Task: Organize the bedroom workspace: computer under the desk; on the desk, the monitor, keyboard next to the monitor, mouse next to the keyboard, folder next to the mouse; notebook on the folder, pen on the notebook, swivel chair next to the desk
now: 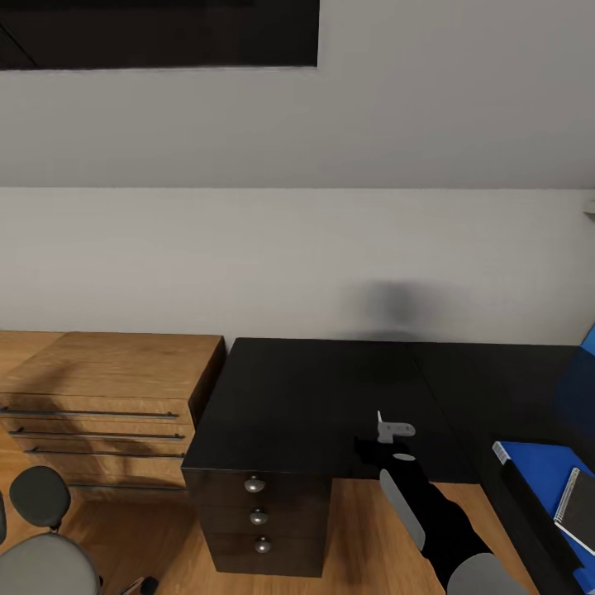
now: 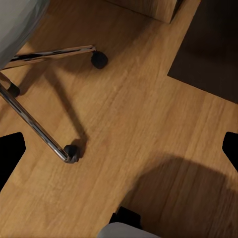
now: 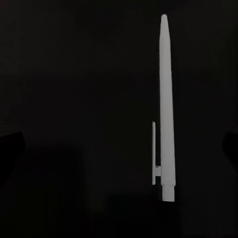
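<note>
Black and glossy, the desk runs along the pale wall as the work surface, with a drawer unit of three round silver knobs at its front. Beside it, to the left, stands a light wooden dresser. The right arm reaches over the surface, and the right pincer hangs close above the desktop; a small pale piece shows just past its tip. In the right wrist view the pen, a thin silver-white stick with a clip, lies flat on the dark top between the finger edges, which stand wide apart and hold nothing. At the right edge of the head view the blue folder lies on the desk with the spiral notebook on it. The swivel chair sits on the wooden floor at lower left; its chrome legs and castors show under the left pincer, whose fingers are spread and empty.
</note>
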Available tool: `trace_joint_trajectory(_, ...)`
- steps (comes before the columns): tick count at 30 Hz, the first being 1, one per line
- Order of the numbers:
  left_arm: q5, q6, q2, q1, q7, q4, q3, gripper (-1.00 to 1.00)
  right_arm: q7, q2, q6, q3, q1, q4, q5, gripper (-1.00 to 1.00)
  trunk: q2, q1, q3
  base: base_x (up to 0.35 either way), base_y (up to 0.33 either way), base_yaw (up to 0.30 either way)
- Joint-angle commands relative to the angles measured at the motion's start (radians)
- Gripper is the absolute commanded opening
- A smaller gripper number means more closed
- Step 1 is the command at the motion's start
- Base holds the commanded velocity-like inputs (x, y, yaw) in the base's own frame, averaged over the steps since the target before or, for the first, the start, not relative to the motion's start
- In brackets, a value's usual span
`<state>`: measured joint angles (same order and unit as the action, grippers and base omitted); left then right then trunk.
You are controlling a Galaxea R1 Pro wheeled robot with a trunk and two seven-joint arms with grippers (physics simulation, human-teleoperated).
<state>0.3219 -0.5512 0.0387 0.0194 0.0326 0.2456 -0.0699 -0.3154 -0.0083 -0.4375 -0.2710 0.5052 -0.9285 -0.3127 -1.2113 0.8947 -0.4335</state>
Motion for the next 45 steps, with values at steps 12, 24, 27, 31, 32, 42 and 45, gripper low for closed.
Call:
trace_joint_trajectory(12, -0.007, -0.003, -0.001, 0.000, 0.002, 0.000, -0.003, 1.00, -0.008, -0.003, -0.045, 0.042, 0.001, -0.007, -0.011, 1.00, -0.001, 0.000, -0.001, 0.062, 0.000, 0.000)
trace_joint_trajectory(24, -0.007, -0.003, -0.002, 0.000, 0.001, 0.000, -0.002, 1.00, -0.005, -0.004, -0.048, 0.044, 0.001, -0.010, -0.007, 1.00, -0.001, 0.000, -0.001, 0.141, 0.000, 0.000)
trace_joint_trajectory(27, -0.007, -0.003, -0.003, 0.001, 0.002, 0.000, -0.002, 1.00, -0.005, -0.004, -0.049, 0.043, 0.000, -0.010, -0.006, 1.00, -0.001, 0.000, -0.001, 0.024, 0.000, 0.000)
trace_joint_trajectory(31, -0.007, -0.003, -0.003, 0.001, 0.002, 0.000, -0.002, 1.00, -0.005, -0.004, -0.049, 0.043, 0.001, -0.010, -0.005, 1.00, -0.001, 0.000, -0.001, 0.011, -0.002, 0.000)
trace_joint_trajectory(32, -0.007, -0.003, -0.003, 0.001, 0.002, 0.000, -0.002, 1.00, -0.005, -0.004, -0.049, 0.043, 0.000, -0.010, -0.005, 1.00, -0.001, 0.000, -0.001, 0.006, -0.023, 0.000)
trace_joint_trajectory(42, -0.007, -0.003, -0.003, 0.001, 0.002, 0.000, -0.002, 1.00, -0.005, -0.004, -0.066, 0.044, 0.001, -0.009, -0.005, 1.00, -0.001, 0.000, -0.001, 0.002, -0.050, 0.000)
trace_joint_trajectory(45, -0.007, -0.003, -0.003, 0.001, 0.002, 0.000, -0.002, 1.00, -0.005, -0.004, -0.070, 0.044, 0.001, -0.009, -0.005, 1.00, -0.001, 0.000, -0.001, 0.000, -0.032, 0.000)
